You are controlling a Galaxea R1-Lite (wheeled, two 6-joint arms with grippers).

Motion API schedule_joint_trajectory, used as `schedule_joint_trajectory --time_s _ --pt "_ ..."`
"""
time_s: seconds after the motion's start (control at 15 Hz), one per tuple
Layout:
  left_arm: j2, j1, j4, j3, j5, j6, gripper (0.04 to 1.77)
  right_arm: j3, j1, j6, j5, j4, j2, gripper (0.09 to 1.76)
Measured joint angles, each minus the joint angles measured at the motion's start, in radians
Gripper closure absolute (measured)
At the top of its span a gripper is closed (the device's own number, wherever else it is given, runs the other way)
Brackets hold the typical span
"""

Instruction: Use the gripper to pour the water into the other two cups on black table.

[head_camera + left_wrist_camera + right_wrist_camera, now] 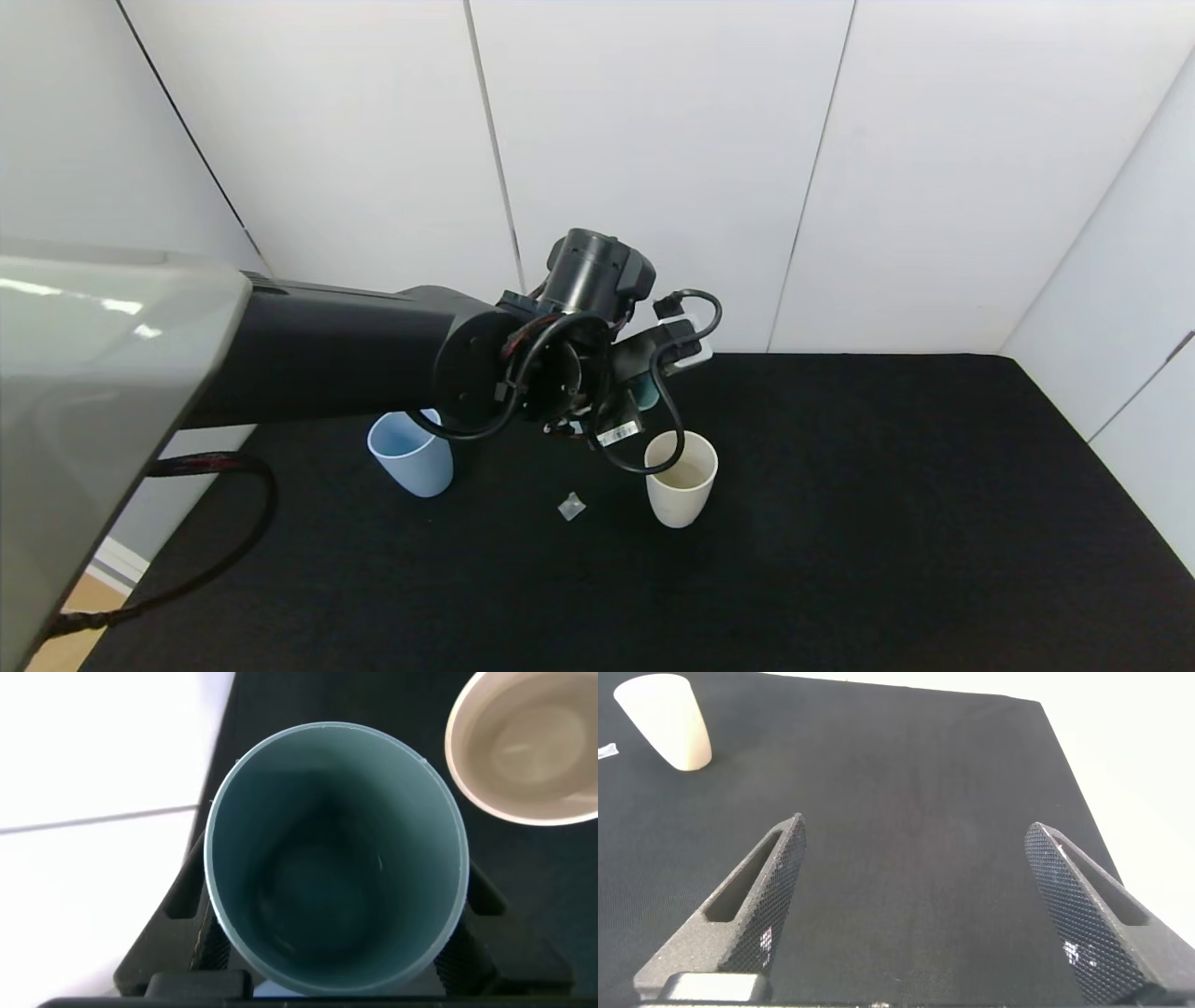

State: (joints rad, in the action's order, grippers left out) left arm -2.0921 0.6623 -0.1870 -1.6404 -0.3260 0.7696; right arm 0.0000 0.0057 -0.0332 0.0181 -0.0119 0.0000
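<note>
My left gripper (642,390) hangs over the black table (887,523), just behind and above the cream-white cup (681,478). It is shut on a teal-green cup (336,859), gripped by its sides and tilted so the left wrist view looks straight into its mouth. The cream-white cup stands upright with its pale bottom showing inside; it also shows in the left wrist view (528,747) and the right wrist view (668,719). The light blue cup (411,457) stands upright to the left, partly hidden by the arm. My right gripper (915,835) is open and empty, held well above the table.
A small crumpled clear scrap (571,506) lies on the table between the two cups. White wall panels stand behind the table and along its right side. The table's left edge drops to the floor at the lower left.
</note>
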Motion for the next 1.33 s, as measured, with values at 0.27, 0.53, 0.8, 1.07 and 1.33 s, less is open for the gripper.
schedule_joint_trajectory --time_s 0.27,0.53,0.8,1.07,1.33 --pt "-0.036 0.016 -0.027 -0.056 -0.059 0.095 0.64 0.000 0.000 0.000 0.000 0.000 0.000 0.14" --pt "-0.060 0.026 -0.063 -0.095 -0.103 0.159 0.64 0.000 0.000 0.000 0.000 0.000 0.000 0.14" --pt "-0.069 0.036 -0.073 -0.108 -0.161 0.234 0.64 0.000 0.000 0.000 0.000 0.000 0.000 0.14" --pt "-0.080 0.060 -0.135 -0.144 -0.201 0.256 0.64 0.000 0.000 0.000 0.000 0.000 0.000 0.14" --pt "-0.101 0.095 -0.263 -0.229 -0.245 0.270 0.64 0.000 0.000 0.000 0.000 0.000 0.000 0.14"
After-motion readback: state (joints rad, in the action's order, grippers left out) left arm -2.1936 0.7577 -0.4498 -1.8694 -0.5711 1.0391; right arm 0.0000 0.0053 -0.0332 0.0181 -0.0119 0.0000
